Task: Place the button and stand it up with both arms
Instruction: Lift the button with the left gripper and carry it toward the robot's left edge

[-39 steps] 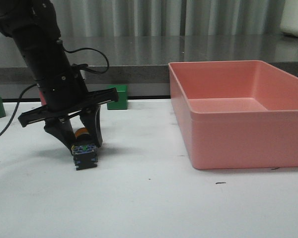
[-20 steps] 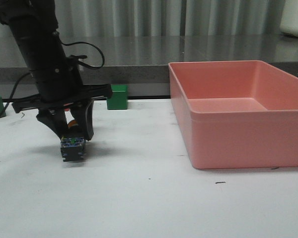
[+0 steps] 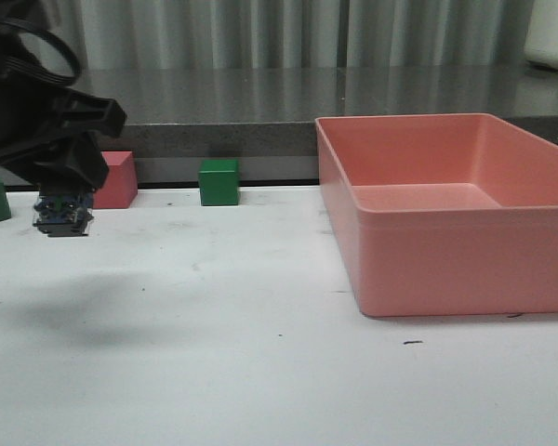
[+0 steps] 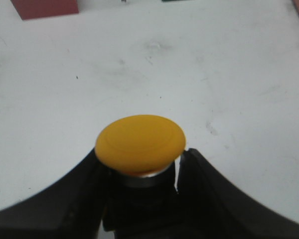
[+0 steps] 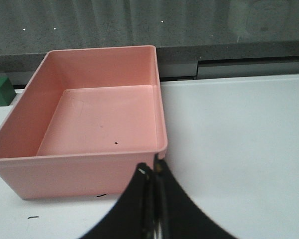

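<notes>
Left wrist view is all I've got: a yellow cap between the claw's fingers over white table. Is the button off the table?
Observer: Yes. In the front view the button hangs above the table, held in the left claw, with only a faint shadow beneath.
Operator: Anything close to it on the table?
Observer: A pink cube sits just behind it, and a green cube further toward the middle.
Operator: Where is the bin?
Observer: The pink bin stands far over on the right side of the table, with nothing in it.
Operator: And the other arm?
Observer: The right claw is shut, just outside the bin's near wall.
</notes>
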You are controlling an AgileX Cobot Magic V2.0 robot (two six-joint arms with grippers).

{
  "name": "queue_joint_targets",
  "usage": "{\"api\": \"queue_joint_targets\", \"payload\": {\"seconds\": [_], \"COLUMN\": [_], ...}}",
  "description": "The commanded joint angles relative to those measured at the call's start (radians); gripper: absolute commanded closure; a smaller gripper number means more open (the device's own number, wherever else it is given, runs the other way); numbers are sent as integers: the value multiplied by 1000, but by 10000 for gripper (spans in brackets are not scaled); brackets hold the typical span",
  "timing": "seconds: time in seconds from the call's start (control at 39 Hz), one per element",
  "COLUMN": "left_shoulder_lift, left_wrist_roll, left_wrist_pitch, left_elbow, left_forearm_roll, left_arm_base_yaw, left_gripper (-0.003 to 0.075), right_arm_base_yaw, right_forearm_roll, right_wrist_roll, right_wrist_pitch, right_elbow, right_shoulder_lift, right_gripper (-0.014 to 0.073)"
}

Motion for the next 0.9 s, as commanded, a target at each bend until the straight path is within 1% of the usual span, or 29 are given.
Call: {"api": "queue_joint_targets", "payload": {"seconds": [0.0, 0.15, 0.26, 0.31, 0.38, 0.46, 0.59, 0.72, 0.87], "left_shoulder_lift": [-116, -186, -201, -201, -197, -181, -118, -6, 147], "left_wrist_roll": [2, 2, 10, 29, 66, 91, 101, 101, 101], "left_wrist_pitch": [-229, -490, -743, -836, -954, -1040, -1163, -1308, -1542], "left_elbow": [85, 250, 369, 417, 481, 531, 569, 578, 578], "left_forearm_roll": [23, 23, 31, 42, 44, 42, 42, 42, 42], "left_arm_base_yaw": [21, 70, 109, 123, 135, 147, 147, 147, 147], "left_gripper": [553, 553, 553, 553, 553, 553, 553, 553, 552], "right_arm_base_yaw": [-4, -4, -4, -4, -4, -4, -4, -4, -4], "right_forearm_roll": [-15, -15, -15, -15, -15, -15, -15, -15, -15], "right_wrist_roll": [-10, -10, -10, -10, -10, -10, -10, -10, -10], "right_wrist_pitch": [-86, -86, -86, -86, -86, -86, -86, -86, -86], "right_elbow": [-26, -26, -26, -26, -26, -26, -26, -26, -26], "right_shoulder_lift": [10, 10, 10, 10, 10, 10, 10, 10, 10], "right_gripper": [663, 663, 663, 663, 663, 663, 663, 663, 663]}}
